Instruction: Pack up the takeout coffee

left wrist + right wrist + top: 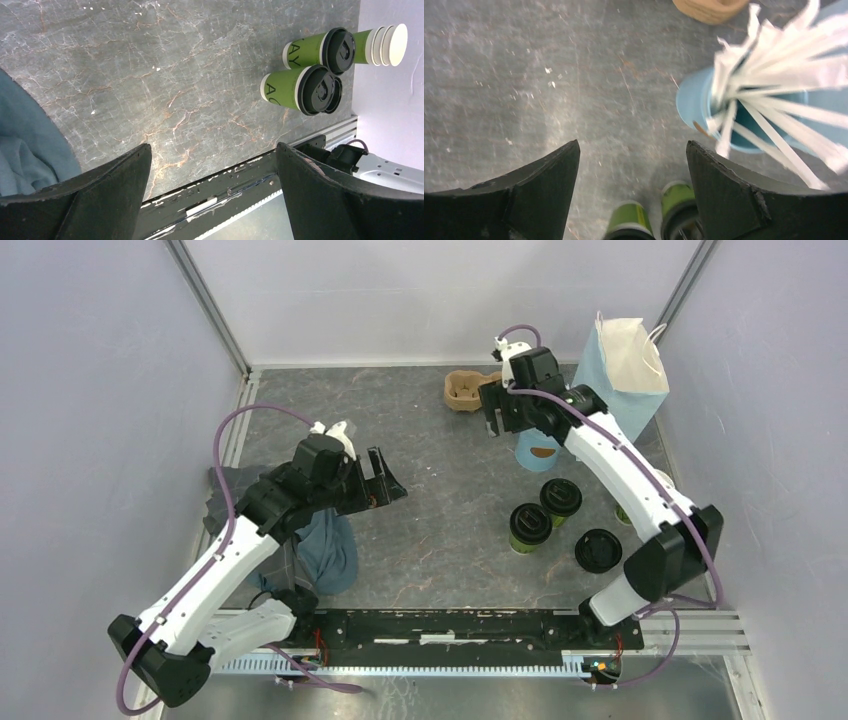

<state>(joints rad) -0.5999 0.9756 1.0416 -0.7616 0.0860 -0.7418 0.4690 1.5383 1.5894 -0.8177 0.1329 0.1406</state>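
Observation:
Two takeout coffee cups, green with black lids, stand side by side right of centre (530,528) (560,498). The left wrist view shows them at the upper right (300,90) (320,47). In the right wrist view they sit low in the frame (629,220) (676,200). The blue paper bag (625,365) stands upright at the back right. My right gripper (492,425) (631,145) hovers open beside the light-blue cup, holding nothing. My left gripper (385,480) (212,147) hangs open and empty over the table's left middle.
A light-blue cup of white sticks (538,450) (704,110) stands by the bag. A cardboard cup carrier (468,390) lies at the back. A loose black lid (598,550) and lidless green cups (382,45) sit near the right arm. Blue cloth (330,550) lies at the left.

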